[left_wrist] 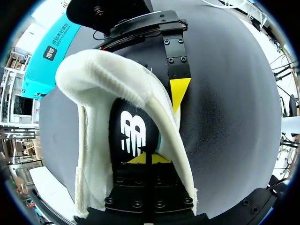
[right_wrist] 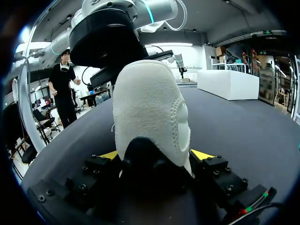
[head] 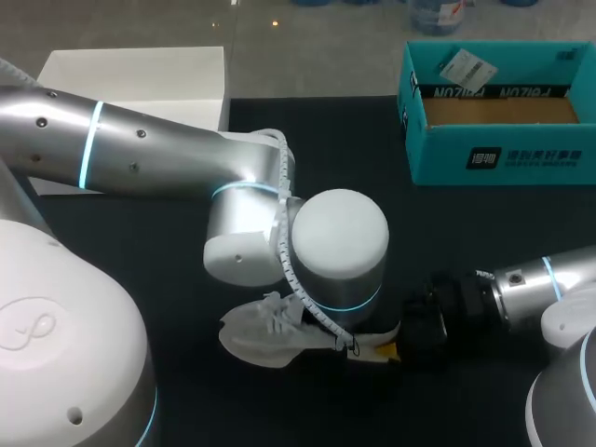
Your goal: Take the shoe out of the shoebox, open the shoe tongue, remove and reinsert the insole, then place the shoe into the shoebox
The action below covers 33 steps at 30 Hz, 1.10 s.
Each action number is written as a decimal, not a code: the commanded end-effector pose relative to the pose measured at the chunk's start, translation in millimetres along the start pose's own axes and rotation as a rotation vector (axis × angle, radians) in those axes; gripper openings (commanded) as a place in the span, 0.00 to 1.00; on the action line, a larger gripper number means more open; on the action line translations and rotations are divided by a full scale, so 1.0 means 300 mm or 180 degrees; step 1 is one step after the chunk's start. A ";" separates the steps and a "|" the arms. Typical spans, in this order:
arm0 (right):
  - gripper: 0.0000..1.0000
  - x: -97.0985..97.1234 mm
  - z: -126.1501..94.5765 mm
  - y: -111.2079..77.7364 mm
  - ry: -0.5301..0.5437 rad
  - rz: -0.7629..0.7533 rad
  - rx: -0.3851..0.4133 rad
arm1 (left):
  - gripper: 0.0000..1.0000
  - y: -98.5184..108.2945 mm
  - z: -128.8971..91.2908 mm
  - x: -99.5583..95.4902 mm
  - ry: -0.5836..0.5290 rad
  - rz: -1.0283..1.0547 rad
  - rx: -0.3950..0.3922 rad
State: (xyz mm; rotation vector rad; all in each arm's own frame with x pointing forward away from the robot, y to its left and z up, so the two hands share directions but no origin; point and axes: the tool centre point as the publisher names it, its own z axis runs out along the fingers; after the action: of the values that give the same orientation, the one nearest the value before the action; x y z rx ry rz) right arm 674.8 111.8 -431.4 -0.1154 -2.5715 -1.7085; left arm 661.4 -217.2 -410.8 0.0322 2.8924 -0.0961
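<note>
Shoe [head: 256, 337], white, is standing upright on the black table [head: 140, 242], near the front edge, well apart from the teal shoebox [head: 503, 158], which is sitting open at the far right corner. Left arm [head: 168, 158] is coming across from the left, and its wrist is hanging directly over the shoe's opening, hiding its own fingers. Right arm [head: 531, 279] is coming in low from the right, with the right gripper [head: 399, 343] sitting at the heel end. White box [head: 140, 74] is standing at the far left.

Left wrist view: left gripper [left_wrist: 145, 158] is sitting inside the shoe [left_wrist: 108, 79], fingers pressed together, yellow tips resting against the black insole [left_wrist: 133, 126]. Cannot tell whether any of the insole is caught between them. One of the right gripper's fingertips [left_wrist: 179, 91] is lying against the outside of the shoe's wall, beside the heel. Shoebox [left_wrist: 51, 51] is showing beyond the shoe, across the table [left_wrist: 229, 117].

Right wrist view: right gripper [right_wrist: 156, 155] is clamping the heel of the shoe [right_wrist: 147, 108], with its fingertips [right_wrist: 202, 154] touching it from both sides. Left arm [right_wrist: 108, 33] is hanging just above the shoe's far end. White box [right_wrist: 227, 84] is sitting far ahead on the table [right_wrist: 243, 126].
</note>
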 end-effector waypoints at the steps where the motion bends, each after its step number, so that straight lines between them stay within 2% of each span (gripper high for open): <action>1: 0.00 0.007 0.009 -0.003 0.0001 0.0002 0.0010 | 0.00 0.001 0.040 -0.022 -0.0060 -0.0037 0.0040; 10: 0.00 0.007 0.009 -0.003 0.0001 0.0002 0.0010 | 0.00 0.010 -0.028 -0.055 -0.0185 -0.0140 0.0122; 33: 0.00 0.007 0.009 -0.003 0.0001 0.0002 0.0010 | 0.00 0.036 -0.170 -0.090 -0.0332 -0.0297 0.0286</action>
State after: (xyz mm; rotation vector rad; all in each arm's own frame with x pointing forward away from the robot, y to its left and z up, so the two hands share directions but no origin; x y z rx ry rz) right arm 675.4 111.9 -430.9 -0.1146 -2.5697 -1.7089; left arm 676.0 -212.1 -364.2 -0.0913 2.7844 -0.2237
